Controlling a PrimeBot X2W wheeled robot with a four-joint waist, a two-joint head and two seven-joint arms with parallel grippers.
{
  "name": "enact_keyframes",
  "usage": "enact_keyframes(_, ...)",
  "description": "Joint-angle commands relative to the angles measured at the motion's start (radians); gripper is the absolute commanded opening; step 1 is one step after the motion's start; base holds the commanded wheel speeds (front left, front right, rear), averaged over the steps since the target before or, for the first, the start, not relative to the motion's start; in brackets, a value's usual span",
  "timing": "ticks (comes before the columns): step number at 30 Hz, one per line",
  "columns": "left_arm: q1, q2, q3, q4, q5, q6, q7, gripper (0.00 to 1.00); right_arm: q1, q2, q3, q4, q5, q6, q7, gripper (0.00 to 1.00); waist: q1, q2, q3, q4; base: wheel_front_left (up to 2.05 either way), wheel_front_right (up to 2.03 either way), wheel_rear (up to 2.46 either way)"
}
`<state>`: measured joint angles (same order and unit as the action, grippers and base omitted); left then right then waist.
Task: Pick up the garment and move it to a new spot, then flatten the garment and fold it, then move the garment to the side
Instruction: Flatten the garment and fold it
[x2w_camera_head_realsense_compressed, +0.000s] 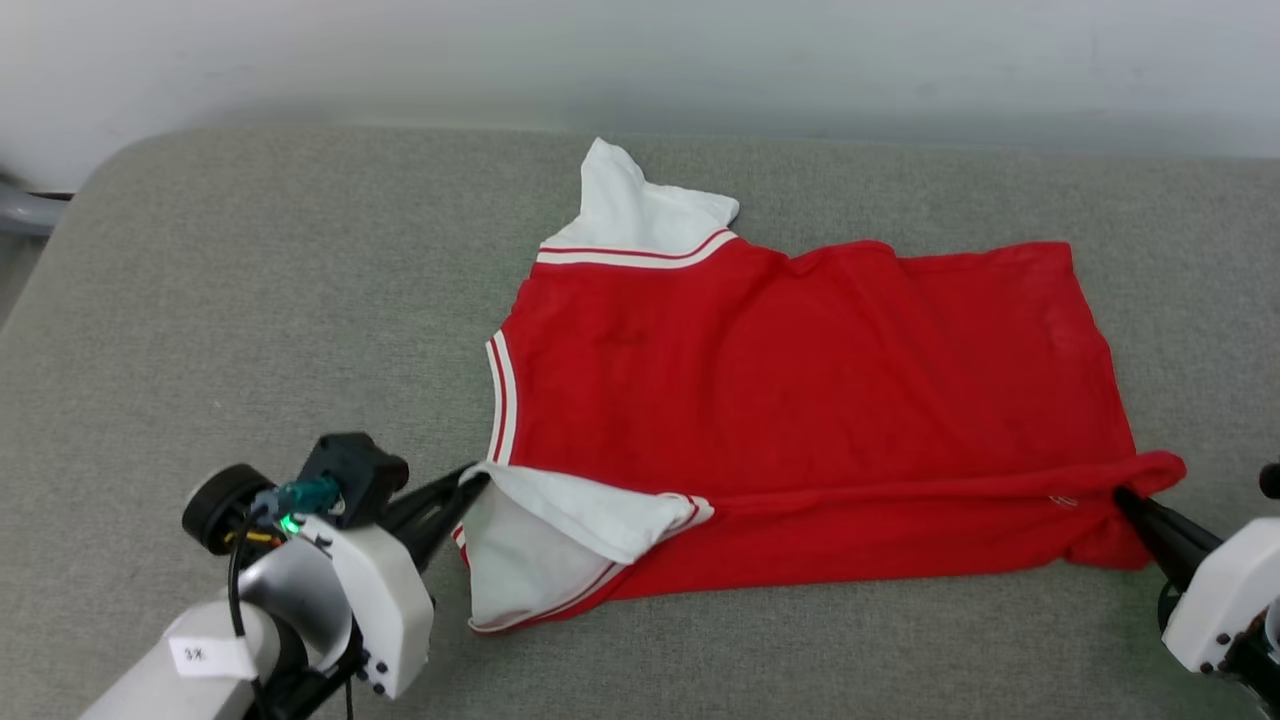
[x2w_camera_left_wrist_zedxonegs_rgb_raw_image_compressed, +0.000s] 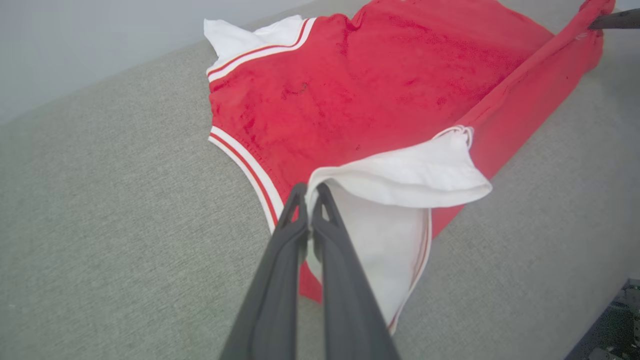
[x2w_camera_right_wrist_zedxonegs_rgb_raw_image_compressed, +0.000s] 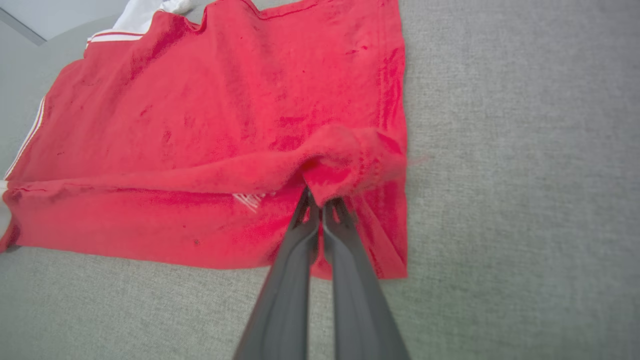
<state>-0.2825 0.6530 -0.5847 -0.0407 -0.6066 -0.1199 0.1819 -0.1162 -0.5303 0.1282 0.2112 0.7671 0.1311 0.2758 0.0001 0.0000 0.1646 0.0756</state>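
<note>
Across the middle of the grey padded surface (x2w_camera_head_realsense_compressed: 250, 300) lies the garment (x2w_camera_head_realsense_compressed: 800, 370), a red jersey with white short sleeves, spread mostly flat with a plain red face upward. Its neck trim (x2w_camera_head_realsense_compressed: 502, 395), striped white and red, faces the surface's left end, and its straight hem (x2w_camera_head_realsense_compressed: 1090, 330) faces the right end. The far sleeve (x2w_camera_head_realsense_compressed: 640, 205) pokes out toward the surface's back edge, its tip curled up. Along the side nearest the surface's front edge, the cloth is lifted off the surface and turned over itself, making a long raised fold (x2w_camera_head_realsense_compressed: 900, 490) that runs from one end of the jersey to the other. The near sleeve (x2w_camera_head_realsense_compressed: 560, 520) hangs open at the left end of that fold, showing its white inside. I have the left gripper (x2w_camera_head_realsense_compressed: 478, 480) there, its two dark fingers pressed together on the white sleeve edge right beside the neck trim; the left wrist view shows the cloth caught between the tips. At the right end of the fold, the right gripper (x2w_camera_head_realsense_compressed: 1125, 497) pinches a bunched red corner by the hem, fingers squeezed tight with cloth puckered over them in the right wrist view. Both pale forearms reach in over the surface's front edge. Behind the surface's back edge stands a plain pale wall (x2w_camera_head_realsense_compressed: 600, 60).
</note>
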Motion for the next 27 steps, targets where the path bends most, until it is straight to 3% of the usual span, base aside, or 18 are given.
enact_keyframes(1,-0.034,-0.007,-0.005,0.027,0.001,-0.003,-0.002,0.0,-0.025,0.013,-0.008,0.008,-0.016,-0.001,0.009,0.0,-0.0001,0.0,0.02,-0.007,0.0,0.0,0.0)
enact_keyframes(15,-0.252,-0.053,-0.159,0.312,-0.009,-0.011,-0.024,0.0,-0.142,0.085,-0.008,0.101,-0.136,-0.001,0.112,0.0,-0.0001,0.0,0.079,-0.031,0.0,0.0,0.0)
enact_keyframes(16,-0.26,-0.058,-0.167,0.332,-0.014,-0.011,-0.033,0.37,-0.146,0.089,-0.012,0.109,-0.144,-0.001,0.116,0.0,-0.0001,0.0,0.08,-0.031,0.0,0.0,0.0)
enact_keyframes(17,-0.27,-0.062,-0.172,0.349,-0.009,-0.011,-0.048,1.0,-0.151,0.092,-0.016,0.114,-0.155,-0.001,0.116,0.64,-0.0001,0.0,0.08,-0.032,0.0,0.0,0.0)
enact_keyframes(18,-0.276,-0.07,-0.17,0.372,-0.008,-0.011,-0.064,1.0,-0.155,0.099,-0.022,0.123,-0.158,-0.001,0.118,1.0,-0.0001,0.0,0.078,-0.031,0.0,0.0,0.0)
enact_keyframes(21,-0.274,-0.101,-0.166,0.432,-0.025,-0.009,-0.101,1.0,-0.157,0.108,-0.018,0.126,-0.171,-0.001,0.121,1.0,-0.0001,0.0,0.065,-0.028,0.0,0.0,0.0)
enact_keyframes(27,-0.234,-0.144,-0.102,0.488,-0.071,0.056,-0.21,1.0,-0.127,0.096,-0.022,0.095,-0.17,-0.001,0.118,1.0,-0.0001,0.0,0.012,-0.014,0.0,0.0,0.0)
